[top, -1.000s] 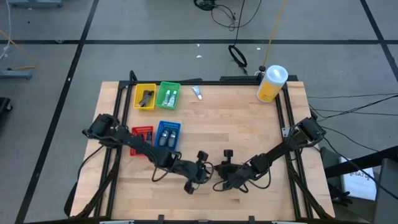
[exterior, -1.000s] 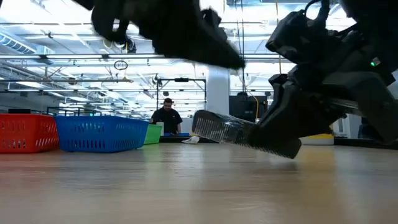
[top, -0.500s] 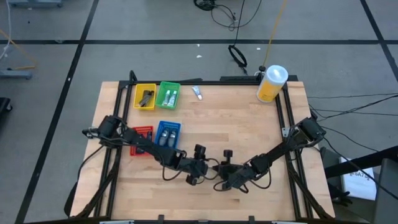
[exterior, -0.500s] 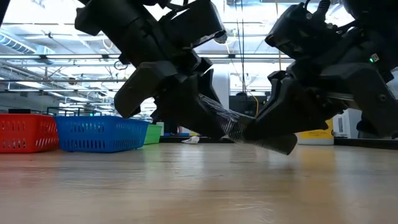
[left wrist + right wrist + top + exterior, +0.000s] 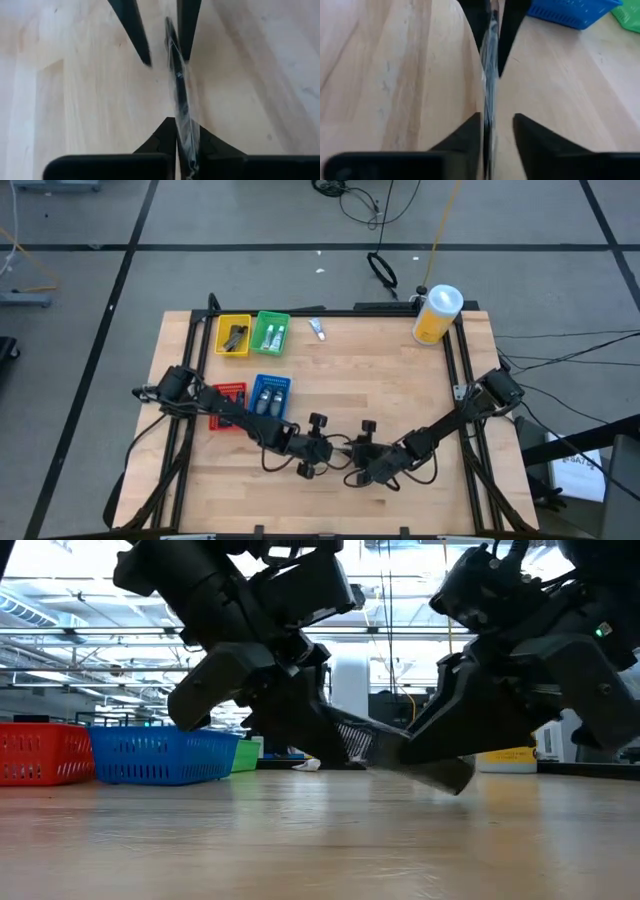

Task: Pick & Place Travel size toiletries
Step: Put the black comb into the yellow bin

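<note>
Handoff mid-table, about 6 o'clock. Wrapped comb (image 5: pixel 385 750) pinched in closed left gripper (image 5: pixel 322 451). Right gripper (image 5: pixel 362 459) at 6 o'clock, partly parted, comb between fingers. Clean release needed before comb gets carried off.

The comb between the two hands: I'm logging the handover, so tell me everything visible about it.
The comb is a dark, flat toothed strip in clear wrap, held above the wooden table near its front middle, tilted down toward the right hand. The left hand is shut on one end; the right hand's fingers stand slightly apart around the other.
</note>
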